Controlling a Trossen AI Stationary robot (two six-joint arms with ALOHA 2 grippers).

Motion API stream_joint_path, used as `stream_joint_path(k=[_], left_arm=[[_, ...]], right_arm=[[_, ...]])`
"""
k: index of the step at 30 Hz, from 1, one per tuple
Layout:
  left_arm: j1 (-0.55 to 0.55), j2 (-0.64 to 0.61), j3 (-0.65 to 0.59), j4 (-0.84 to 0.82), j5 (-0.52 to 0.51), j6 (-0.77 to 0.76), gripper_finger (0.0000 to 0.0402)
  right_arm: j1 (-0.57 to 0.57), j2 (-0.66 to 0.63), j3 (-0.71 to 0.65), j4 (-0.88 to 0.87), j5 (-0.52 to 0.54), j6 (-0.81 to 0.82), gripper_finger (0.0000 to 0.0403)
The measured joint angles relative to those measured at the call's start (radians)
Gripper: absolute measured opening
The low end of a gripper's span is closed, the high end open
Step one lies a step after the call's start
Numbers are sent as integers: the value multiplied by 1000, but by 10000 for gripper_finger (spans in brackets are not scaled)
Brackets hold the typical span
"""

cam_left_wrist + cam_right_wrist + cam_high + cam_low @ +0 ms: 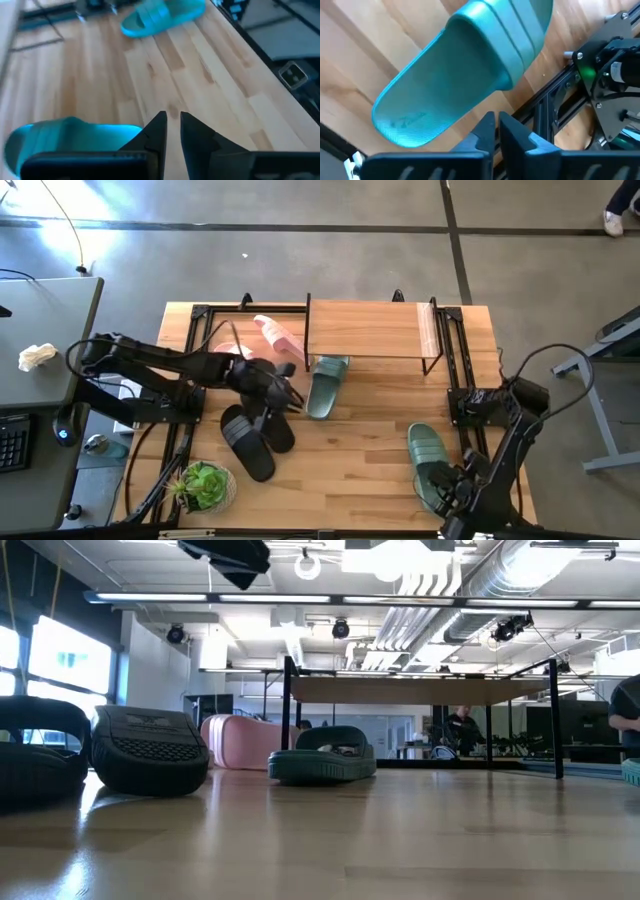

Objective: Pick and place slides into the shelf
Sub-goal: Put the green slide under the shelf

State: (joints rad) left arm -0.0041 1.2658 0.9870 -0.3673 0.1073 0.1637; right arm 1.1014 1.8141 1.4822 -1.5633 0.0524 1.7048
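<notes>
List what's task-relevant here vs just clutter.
Job:
- shelf
- sage-green slide by the shelf
- sage-green slide near the right arm
- black pair
- pink slides

Lying about:
- potted plant
- crumpled white cloth on the side desk
- keyboard

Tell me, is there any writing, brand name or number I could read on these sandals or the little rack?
No text can be read anywhere.
Black slide: a raised mark on its strap, too blurred to read.
Green slide: a faint imprint at the heel of its footbed, illegible.
Pink slide, shelf: no markings visible.
</notes>
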Motion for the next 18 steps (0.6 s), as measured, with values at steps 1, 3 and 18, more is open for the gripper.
stream_joint_path(k=[1,3,18], left_arm=[[0,-21,-20,4,-12,-3,40],[-2,-48,-45,14,-53,-4,40],[-2,-67,-60,-107,-76,-11,40]], right_arm=[[4,0,0,0,5,0,36],[14,0,0,-1,33,-1,67],[25,64,-155,26,137,-196,175]])
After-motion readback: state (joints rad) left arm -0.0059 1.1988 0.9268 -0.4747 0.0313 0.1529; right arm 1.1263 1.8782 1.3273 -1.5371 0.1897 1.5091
